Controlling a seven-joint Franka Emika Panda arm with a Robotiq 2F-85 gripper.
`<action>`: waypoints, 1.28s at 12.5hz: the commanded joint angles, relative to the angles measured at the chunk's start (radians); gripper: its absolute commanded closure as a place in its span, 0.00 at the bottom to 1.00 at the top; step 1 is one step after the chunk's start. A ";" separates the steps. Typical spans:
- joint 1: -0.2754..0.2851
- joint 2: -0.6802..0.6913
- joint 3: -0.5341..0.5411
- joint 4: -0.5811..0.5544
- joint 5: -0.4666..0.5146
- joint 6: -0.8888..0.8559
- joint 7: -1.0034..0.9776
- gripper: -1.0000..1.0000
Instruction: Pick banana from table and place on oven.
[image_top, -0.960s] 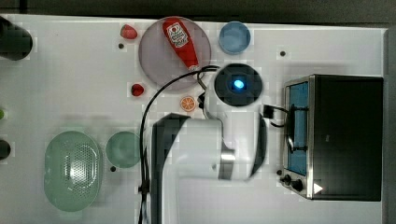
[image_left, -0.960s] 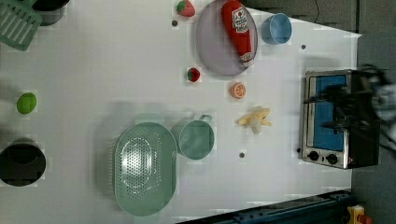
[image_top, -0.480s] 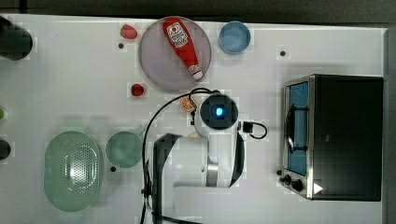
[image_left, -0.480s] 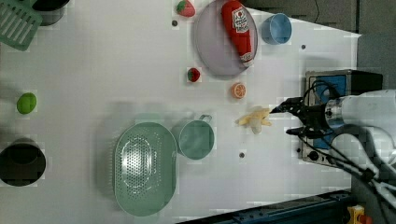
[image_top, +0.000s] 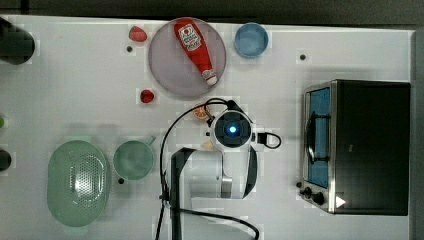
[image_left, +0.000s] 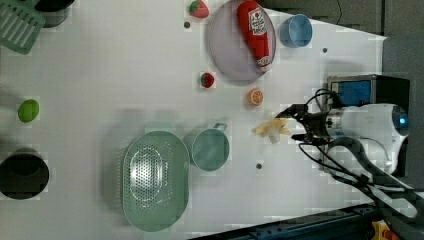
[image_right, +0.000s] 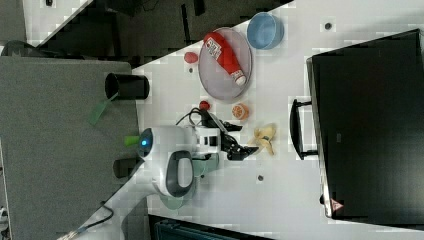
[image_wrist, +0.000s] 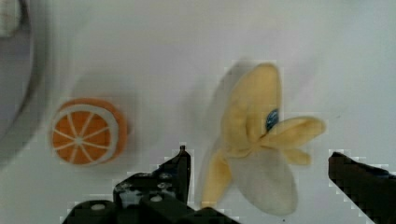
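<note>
One pale yellow banana (image_wrist: 259, 154), peel flaps splayed, lies on the tabletop (image_wrist: 187, 42) between spread fingers (image_wrist: 180, 170).

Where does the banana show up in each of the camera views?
Top view: banana peeks out beside the arm.
Left view, just left of the pincer.
Right view, between pincer and oven.
Wrist view, between the open fingers.
Shared landmark: orange slice nearby.

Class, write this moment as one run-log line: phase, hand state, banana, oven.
phase: approach | hand: open, straddling banana | banana: on table, ungrasped | oven: top bare
</note>
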 joint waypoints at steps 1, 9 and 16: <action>0.001 0.071 0.003 -0.009 -0.004 0.061 0.037 0.00; 0.001 0.089 0.014 -0.010 -0.004 0.098 0.037 0.75; 0.003 -0.227 0.017 0.037 -0.004 -0.093 0.037 0.75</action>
